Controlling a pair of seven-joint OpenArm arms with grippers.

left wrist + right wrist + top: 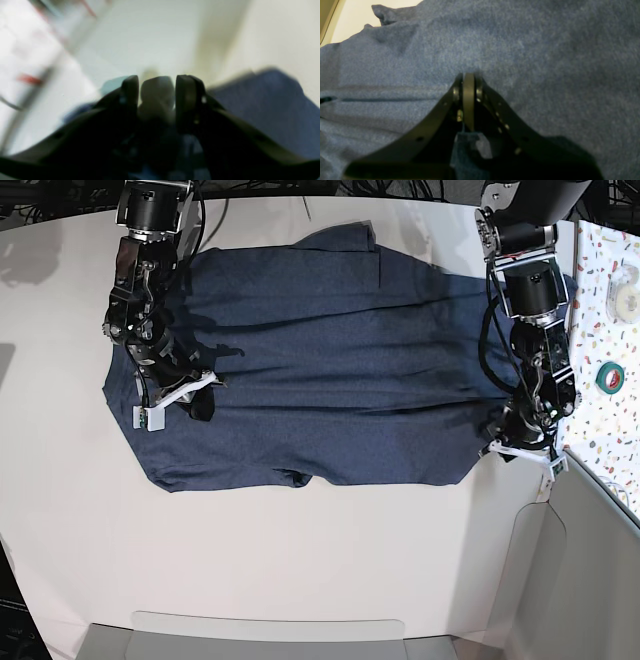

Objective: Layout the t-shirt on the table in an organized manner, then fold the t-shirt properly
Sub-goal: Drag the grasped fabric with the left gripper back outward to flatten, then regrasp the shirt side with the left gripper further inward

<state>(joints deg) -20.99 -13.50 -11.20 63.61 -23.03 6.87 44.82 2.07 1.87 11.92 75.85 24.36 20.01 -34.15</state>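
Closest to our lens, the black two-fingered right gripper [469, 77] is held a little above the dark heathered navy-blue cloth t-shirt [330, 360], its jaws clenched together with a scrap of blue cloth showing between the finger bases; whether cloth is pinched at the tips we cannot tell. We read no lettering on the shirt: the side facing up is plain. It lies spread across the large matte white table [300, 560], its hem at the overhead view's right and its collar end at that view's left. The right arm reaches down from the far edge over the shirt near that collar end. In our blurred left wrist view, the black left gripper [156, 86] has its jaws parted and empty, just off the shirt's hem edge. Beyond it, a speckled terrazzo-patterned strip [600, 360] carries a green tape roll [611, 376].
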